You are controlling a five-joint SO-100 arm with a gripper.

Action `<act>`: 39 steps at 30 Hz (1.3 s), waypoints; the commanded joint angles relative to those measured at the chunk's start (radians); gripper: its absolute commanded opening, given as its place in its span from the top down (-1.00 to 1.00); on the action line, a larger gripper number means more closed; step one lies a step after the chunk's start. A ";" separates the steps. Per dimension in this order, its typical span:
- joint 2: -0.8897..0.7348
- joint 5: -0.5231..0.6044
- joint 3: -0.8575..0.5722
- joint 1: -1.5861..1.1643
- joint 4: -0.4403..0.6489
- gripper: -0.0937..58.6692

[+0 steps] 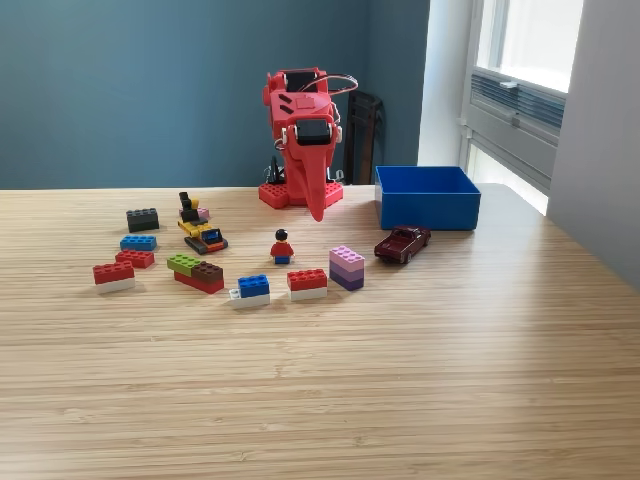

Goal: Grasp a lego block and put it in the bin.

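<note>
Behind the red arm [303,135], a dark object [362,135] half-hidden; jaws together, empty.

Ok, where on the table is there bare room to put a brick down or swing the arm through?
The whole near half of the table, in front of the red-and-white brick and pink-purple stack, is bare. So is the exterior view's right side past the toy car and bin. The left-centre cluster around the minifigure is crowded.

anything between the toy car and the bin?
No. In the exterior view the dark red toy car sits just in front of the blue bin, with only bare table between them.
</note>
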 commanded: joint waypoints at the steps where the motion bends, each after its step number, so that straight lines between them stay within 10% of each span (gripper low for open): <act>1: -0.003 -0.003 0.005 -0.011 0.006 1.00; 25: -0.031 0.071 -0.195 -0.009 0.005 1.00; 39: -0.796 0.169 -0.927 0.163 0.207 0.86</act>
